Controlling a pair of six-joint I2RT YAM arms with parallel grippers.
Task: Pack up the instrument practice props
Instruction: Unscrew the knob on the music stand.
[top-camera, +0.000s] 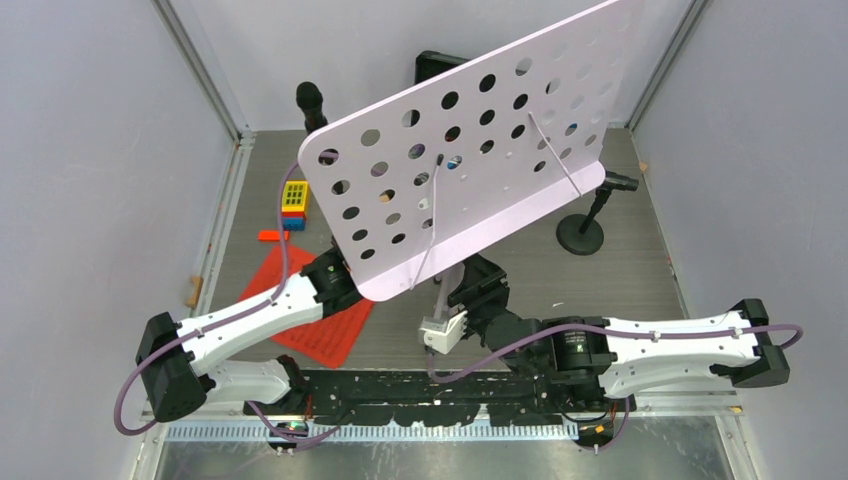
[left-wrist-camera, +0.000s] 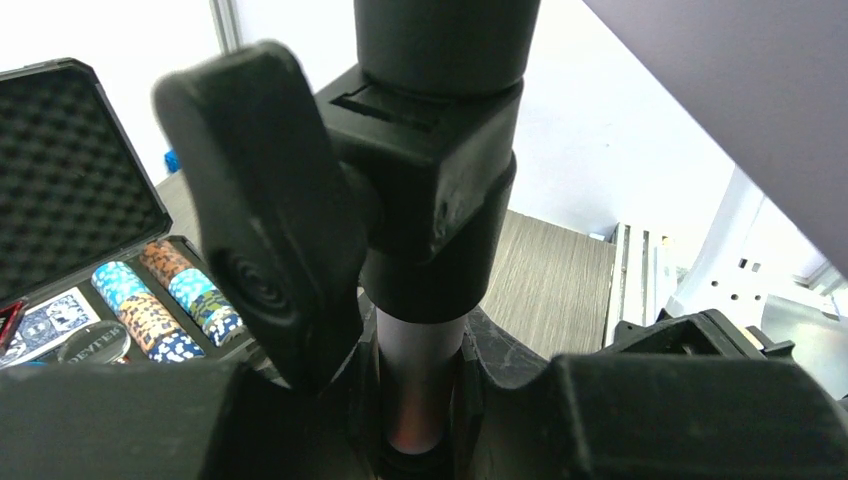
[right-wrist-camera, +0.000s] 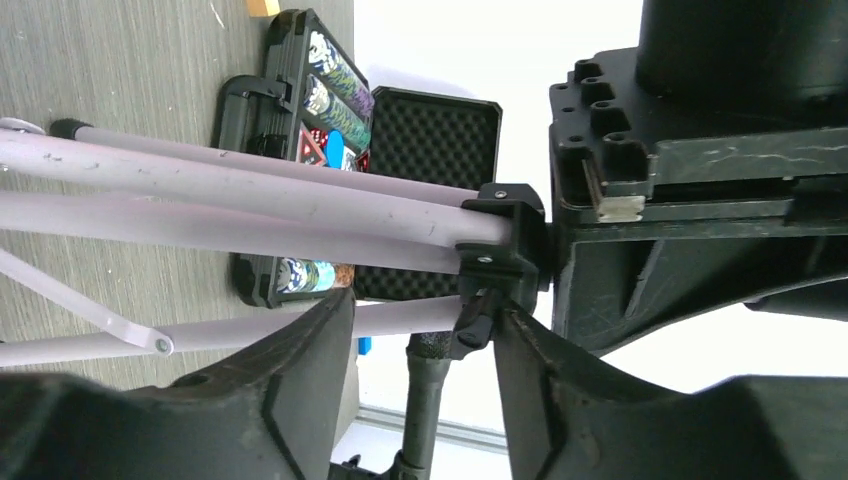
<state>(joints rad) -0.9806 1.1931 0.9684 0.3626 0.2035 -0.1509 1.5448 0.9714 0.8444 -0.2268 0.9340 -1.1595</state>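
The white hole-punched music rack leans tilted over the table's middle. My left gripper reaches under its lower left edge. In the left wrist view that gripper is shut on the stand's silver pole, just below the black clamp with its knob. My right gripper stands open at the tripod hub, with the small black lever between its fingers and the pale lilac legs running left. A red textured mat lies under my left arm. One microphone stands at the back left, another on its round base at the right.
An open black case of poker chips sits behind the rack, also seen as the case in the right wrist view. Yellow and blue toy blocks and a small orange piece lie at the left. Grey walls close in on three sides.
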